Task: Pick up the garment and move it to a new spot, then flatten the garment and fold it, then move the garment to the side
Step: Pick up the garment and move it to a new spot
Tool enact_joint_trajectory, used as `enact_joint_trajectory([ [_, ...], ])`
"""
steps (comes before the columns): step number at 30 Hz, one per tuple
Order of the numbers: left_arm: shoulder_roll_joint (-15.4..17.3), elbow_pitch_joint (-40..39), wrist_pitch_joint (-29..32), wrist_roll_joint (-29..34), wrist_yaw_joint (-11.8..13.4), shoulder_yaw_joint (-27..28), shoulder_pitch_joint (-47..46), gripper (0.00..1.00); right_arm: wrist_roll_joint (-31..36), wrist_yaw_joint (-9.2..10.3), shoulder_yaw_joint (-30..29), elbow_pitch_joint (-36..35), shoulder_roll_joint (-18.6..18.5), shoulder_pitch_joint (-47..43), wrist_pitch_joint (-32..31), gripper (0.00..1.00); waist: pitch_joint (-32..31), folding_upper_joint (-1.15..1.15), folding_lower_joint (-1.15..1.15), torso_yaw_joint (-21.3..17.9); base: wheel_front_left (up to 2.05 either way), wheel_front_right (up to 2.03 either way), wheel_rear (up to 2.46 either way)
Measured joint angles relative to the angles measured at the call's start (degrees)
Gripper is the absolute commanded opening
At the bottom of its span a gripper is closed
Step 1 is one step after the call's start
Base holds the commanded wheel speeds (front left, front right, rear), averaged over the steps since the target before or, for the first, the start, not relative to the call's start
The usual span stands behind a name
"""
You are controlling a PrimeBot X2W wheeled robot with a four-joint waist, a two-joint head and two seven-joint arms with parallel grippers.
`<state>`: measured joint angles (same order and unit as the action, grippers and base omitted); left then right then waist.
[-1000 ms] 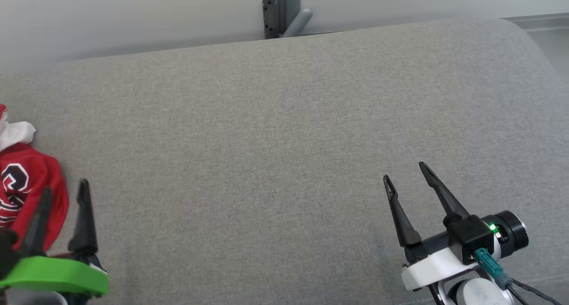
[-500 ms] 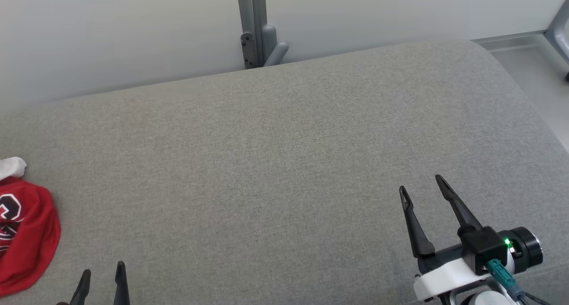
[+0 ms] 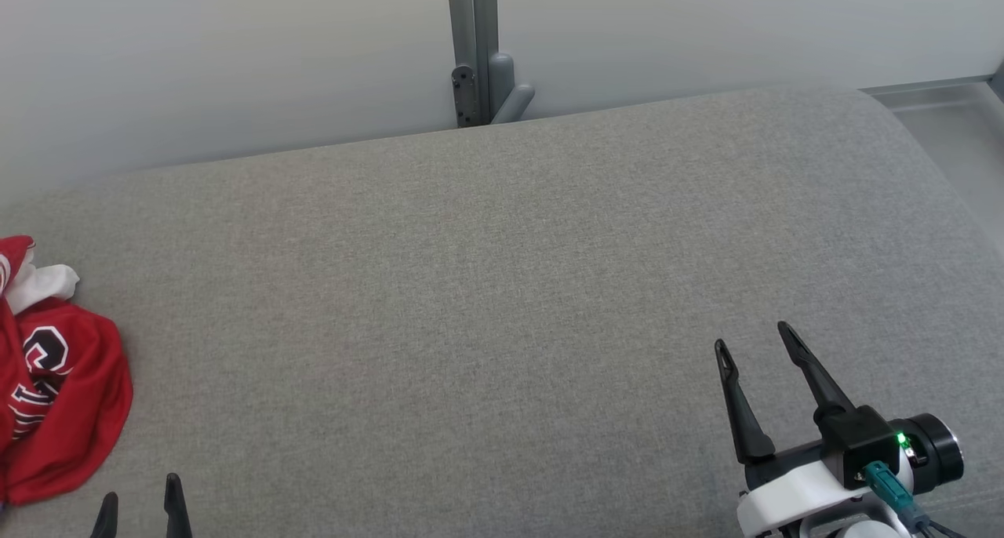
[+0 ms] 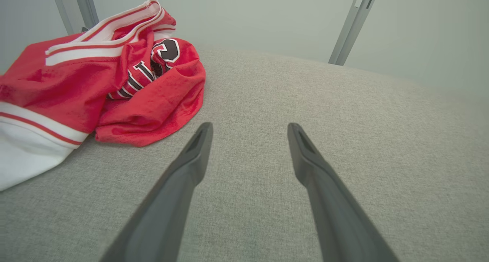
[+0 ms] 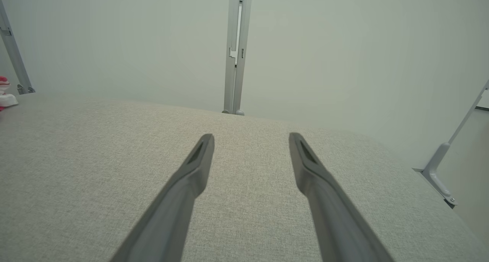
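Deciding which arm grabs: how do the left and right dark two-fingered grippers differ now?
The left gripper sits close beside the crumpled red-and-white jersey; the right gripper is far across the grey fabric surface. At the head view's bottom edge the left gripper shows fingertips, the right gripper its white wrist too. Both are open and empty.

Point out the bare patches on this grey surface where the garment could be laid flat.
The widest bare stretch of the grey surface runs from the red garment at its left edge to the right tool, back to the wall post. Crowding is only at the far left, where the crumpled garment lies near the left tool.
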<state>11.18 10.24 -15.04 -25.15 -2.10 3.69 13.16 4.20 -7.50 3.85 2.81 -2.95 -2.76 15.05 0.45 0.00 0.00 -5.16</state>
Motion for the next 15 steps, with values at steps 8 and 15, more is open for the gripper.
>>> enact_joint_trajectory([
  [8, -2.0, 0.0, 0.0, 1.7, -1.9, 3.8, 0.3, 1.0, -0.6, -0.01, -0.3, 0.6, 0.0, -0.2, 0.0, 1.0, -0.4, 0.0, 0.0, 0.8, 0.0, 0.0, 0.0],
  [15, -3.1, -0.1, 0.0, 3.5, -2.9, 4.7, 0.3, 1.0, -1.0, -0.01, 0.2, 0.9, 0.1, -0.3, 0.0, 1.0, -0.7, 0.0, 0.0, 2.0, 0.0, 0.0, 0.0],
])
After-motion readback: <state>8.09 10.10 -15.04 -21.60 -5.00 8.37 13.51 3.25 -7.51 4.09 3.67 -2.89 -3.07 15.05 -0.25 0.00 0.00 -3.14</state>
